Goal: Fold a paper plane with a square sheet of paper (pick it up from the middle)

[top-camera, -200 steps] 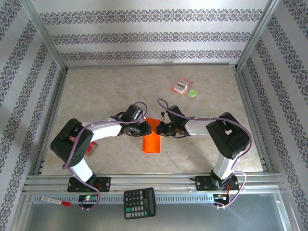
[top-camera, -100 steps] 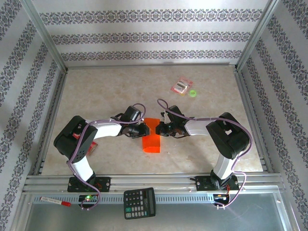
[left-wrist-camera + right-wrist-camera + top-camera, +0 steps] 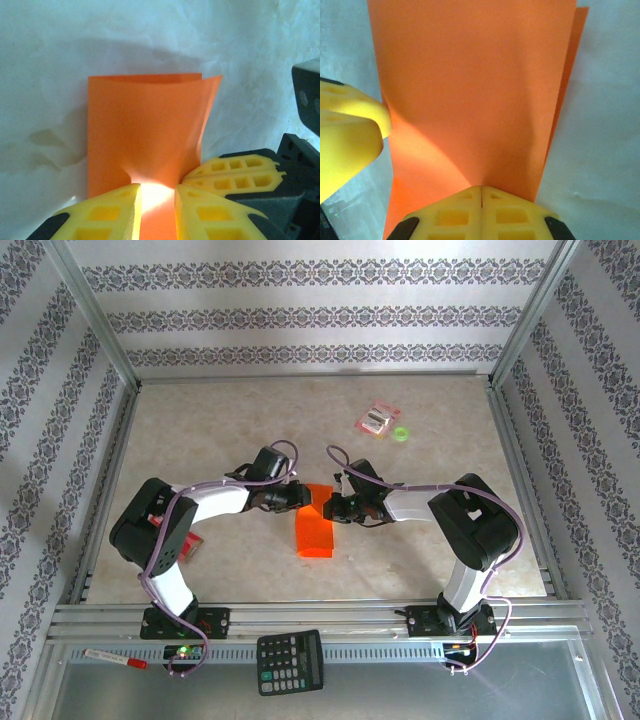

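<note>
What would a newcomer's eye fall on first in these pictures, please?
The folded orange sheet of paper at the table's centre stands out. Both pincers meet over it: the right pincer is shut on it, while the left pincer has its fingers slightly apart above it.

The folded orange paper sheet (image 3: 314, 530) lies on the pale stone-patterned tabletop (image 3: 200, 430), near its middle. Towards the sheet's far edge, the left arm's yellow-fingered gripper (image 3: 299, 496) reaches in from the left, its parted fingers over the sheet. The right arm's yellow-fingered gripper (image 3: 330, 508) reaches in from the right, its shut fingers on the sheet nearer the middle. Behind the sheet and to its right, well apart, lies a small pink-red packet (image 3: 378, 418), with a tiny green ring (image 3: 401, 434) just beside it. In front of the sheet, a black plastic calculator (image 3: 290, 661) rests on the grey metal ledge (image 3: 450, 690), and a red-capped white pen (image 3: 115, 657) lies further left.
</note>
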`<state>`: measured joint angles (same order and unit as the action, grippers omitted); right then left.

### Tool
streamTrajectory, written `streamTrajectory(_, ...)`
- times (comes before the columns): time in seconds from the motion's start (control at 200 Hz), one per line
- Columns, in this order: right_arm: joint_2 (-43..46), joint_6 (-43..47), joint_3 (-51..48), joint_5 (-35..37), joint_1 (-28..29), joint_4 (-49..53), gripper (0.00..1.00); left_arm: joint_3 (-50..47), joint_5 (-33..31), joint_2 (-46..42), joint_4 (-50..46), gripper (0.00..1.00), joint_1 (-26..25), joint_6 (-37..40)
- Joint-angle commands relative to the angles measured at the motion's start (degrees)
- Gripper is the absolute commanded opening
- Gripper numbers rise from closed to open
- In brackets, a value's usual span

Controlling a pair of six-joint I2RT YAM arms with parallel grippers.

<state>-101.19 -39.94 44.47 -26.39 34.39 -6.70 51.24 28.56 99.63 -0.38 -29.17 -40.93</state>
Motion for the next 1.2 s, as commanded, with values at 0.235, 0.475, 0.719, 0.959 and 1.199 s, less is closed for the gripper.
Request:
streamTrajectory(0.235, -3.57, 1.88, -2.13, 5.1, 0.63, 6.82, 0.0, 2.38, 1.89, 5.24, -1.36, 0.24, 3.46, 3.26)
streamTrajectory(0.475, -2.88, 2.06, -2.28, 5.39, 0.56, 7.14, 0.0, 3.26, 5.76, 0.6, -0.47, 0.28, 3.6, 2.96)
streamTrajectory(0.719, -3.38, 2.06, -2.19, 5.3, 0.53, 6.97, 0.0, 6.57, 5.46, 5.31, -1.52, 0.29, 4.53, 4.28)
streamTrajectory(0.959, -3.3, 1.89, -2.45, 5.38, 0.5, 6.87, 0.0, 7.41, 5.42, 9.47, -1.05, 0.28, 6.2, 4.51)
streamTrajectory(1.199, -3.18, 1.97, -2.92, 5.39, 0.37, 6.7, 0.0, 6.52, 4.31, 5.5, -2.38, 0.31, 7.63, 4.92)
